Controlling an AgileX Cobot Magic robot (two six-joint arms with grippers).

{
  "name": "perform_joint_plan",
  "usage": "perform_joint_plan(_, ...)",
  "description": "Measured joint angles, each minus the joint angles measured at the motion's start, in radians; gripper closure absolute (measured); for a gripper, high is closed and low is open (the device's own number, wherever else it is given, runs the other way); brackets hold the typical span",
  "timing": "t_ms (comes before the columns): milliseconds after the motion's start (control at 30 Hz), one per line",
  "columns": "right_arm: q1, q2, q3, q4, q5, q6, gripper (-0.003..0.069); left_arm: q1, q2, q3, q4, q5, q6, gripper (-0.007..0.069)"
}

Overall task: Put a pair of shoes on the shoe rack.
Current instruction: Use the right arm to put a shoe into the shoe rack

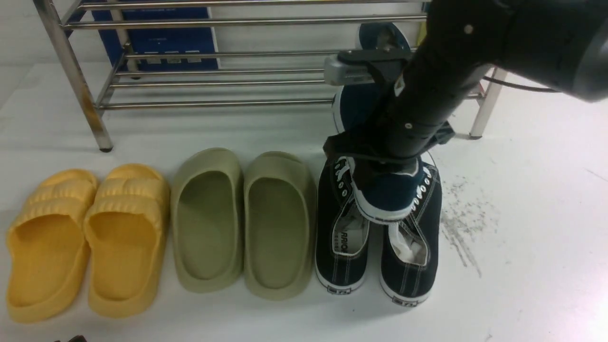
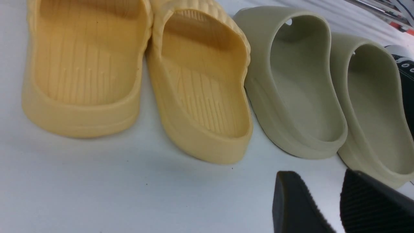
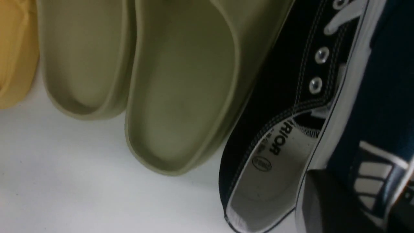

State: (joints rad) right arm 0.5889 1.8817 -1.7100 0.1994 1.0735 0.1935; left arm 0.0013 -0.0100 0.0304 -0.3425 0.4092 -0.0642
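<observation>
Bars of shiny steel form the shoe rack (image 1: 213, 22) at the back of the white worktop (image 1: 522, 213). Just in front of it, a navy shoe (image 1: 389, 197) hangs under the right arm, above the black lace-up sneakers (image 1: 408, 266) and not yet on a bar. It is laceless canvas with a white rubber sole. It looks light. The cloth upper would likely fold while the sole stays stiff, so the opening's rim by the heel seems the best hold. Right fingers (image 3: 326, 207) are pinching it near the heel. Left fingers (image 2: 297, 207) stand spread and empty. Its partner is already on the rack.
</observation>
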Motion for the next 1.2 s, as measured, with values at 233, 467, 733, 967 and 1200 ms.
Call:
perform_joint_plan(233, 0.0, 0.141, -0.176, 0.003, 0.024, -0.017, 0.061, 0.0, 0.0, 0.0, 0.0, 0.0, 0.0, 0.0386)
perform_joint_plan(467, -0.042, 0.318, -0.441, 0.029, 0.07, -0.041, 0.061, 0.0, 0.0, 0.0, 0.0, 0.0, 0.0, 0.0386)
perform_joint_plan(733, -0.09, 0.464, -0.656, 0.037, 0.096, -0.075, 0.0611, 0.0, 0.0, 0.0, 0.0, 0.0, 0.0, 0.0386)
perform_joint_plan(967, -0.076, 0.466, -0.727, 0.053, 0.193, -0.087, 0.0612, 0.0, 0.0, 0.0, 0.0, 0.0, 0.0, 0.0386)
perform_joint_plan(1200, -0.078, 0.47, -0.741, -0.005, 0.119, -0.097, 0.0612, 0.0, 0.0, 0.0, 0.0, 0.0, 0.0, 0.0386)
